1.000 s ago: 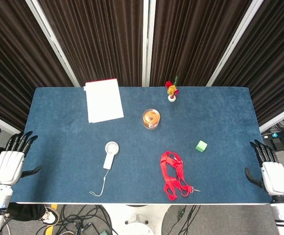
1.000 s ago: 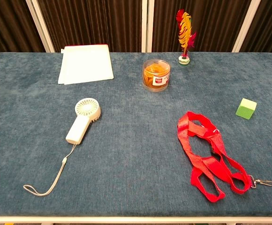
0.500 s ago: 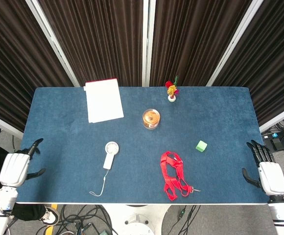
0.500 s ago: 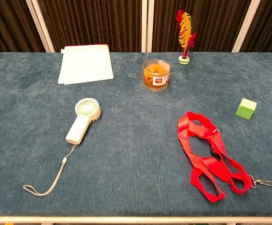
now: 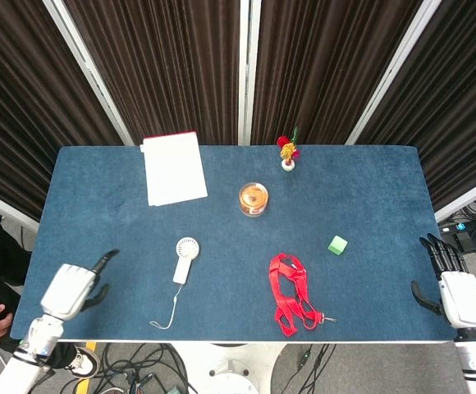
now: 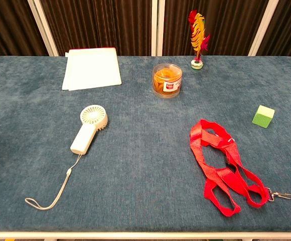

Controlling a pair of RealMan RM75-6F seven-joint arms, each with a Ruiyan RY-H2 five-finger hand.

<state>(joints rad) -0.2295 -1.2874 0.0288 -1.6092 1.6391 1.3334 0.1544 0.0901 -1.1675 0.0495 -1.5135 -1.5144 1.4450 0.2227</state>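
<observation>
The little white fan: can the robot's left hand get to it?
Probably yes. The left hand is over the table's near-left corner, holding nothing, with only bare cloth between it and the white fan.

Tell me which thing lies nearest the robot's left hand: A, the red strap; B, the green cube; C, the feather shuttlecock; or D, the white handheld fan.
D: in the head view the left hand is over the table's near left part, with the fan and its cord just to its right; the strap, cube and shuttlecock all lie farther off.
</observation>
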